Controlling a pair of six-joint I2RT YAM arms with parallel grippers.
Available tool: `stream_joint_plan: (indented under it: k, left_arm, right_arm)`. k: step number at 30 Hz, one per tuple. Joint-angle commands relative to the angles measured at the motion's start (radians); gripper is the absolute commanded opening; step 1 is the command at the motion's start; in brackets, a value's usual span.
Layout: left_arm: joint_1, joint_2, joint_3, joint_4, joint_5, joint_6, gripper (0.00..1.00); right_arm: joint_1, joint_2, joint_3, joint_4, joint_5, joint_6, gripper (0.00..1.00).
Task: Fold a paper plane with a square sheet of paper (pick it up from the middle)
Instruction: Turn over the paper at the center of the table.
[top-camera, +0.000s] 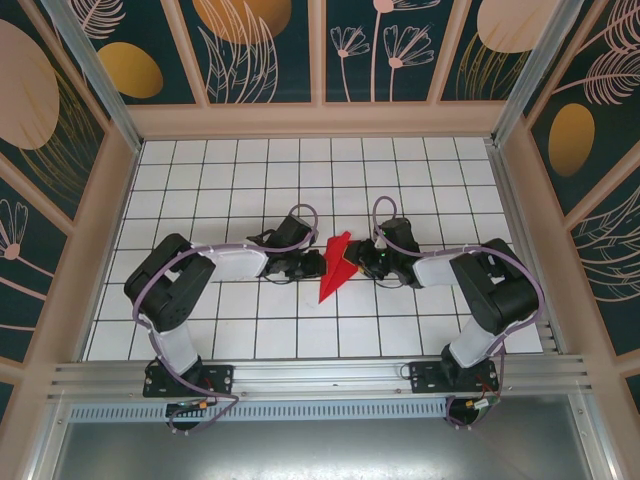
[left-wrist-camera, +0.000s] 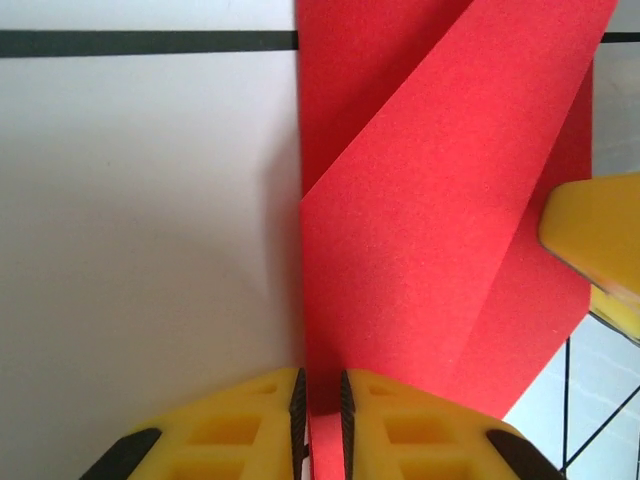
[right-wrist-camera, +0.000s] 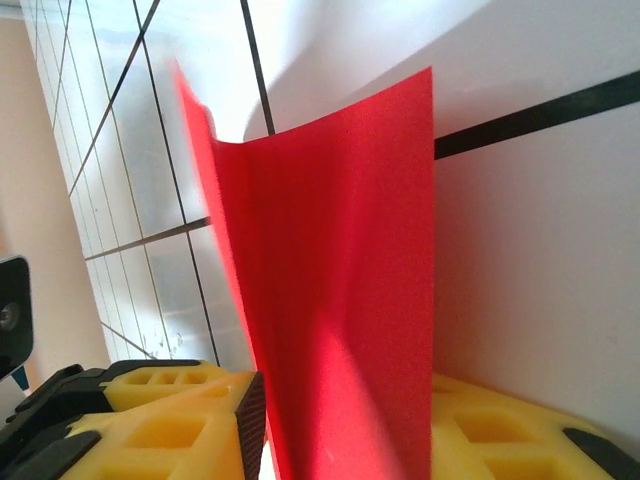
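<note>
Pinching entry, both arms at the folded red paper sheet (top-camera: 337, 262). The sheet sat near the middle of the white gridded table (top-camera: 250, 170), part raised, with one narrow point aimed toward my bases.

Left gripper (left-wrist-camera: 320, 415): came in at the sheet's left side. Jaws stood almost together, a thin strip of the red paper lying between the two black pads (left-wrist-camera: 297, 400). I logged this as still closing. Above the pads the paper showed layered flaps with a diagonal fold running up and away from the pinch.

Right gripper (right-wrist-camera: 345, 420): came in at the sheet's right side. Jaws stood partly apart. A curved panel of the paper rose upright through the gap, its left edge just beside the left pad (right-wrist-camera: 252, 425) and its right edge in front of the other yellow finger. Whether the pads pressed the paper I could not tell. One yellow finger (left-wrist-camera: 595, 240) of this gripper lay against the sheet's right edge in the left wrist view.
</note>
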Motion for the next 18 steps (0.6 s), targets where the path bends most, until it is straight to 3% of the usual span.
stream_joint_plan:
  k: [1, 18]
  left_arm:
    - [-0.001, 0.023, 0.027, -0.019, 0.008, 0.003, 0.19]
    - [0.0, 0.023, 0.028, -0.029, 0.006, 0.002, 0.18]
  right_arm:
    - [-0.003, -0.005, -0.01, 0.059, -0.031, -0.007, 0.42]
    - [0.035, 0.048, 0.065, 0.061, -0.05, -0.023, 0.42]
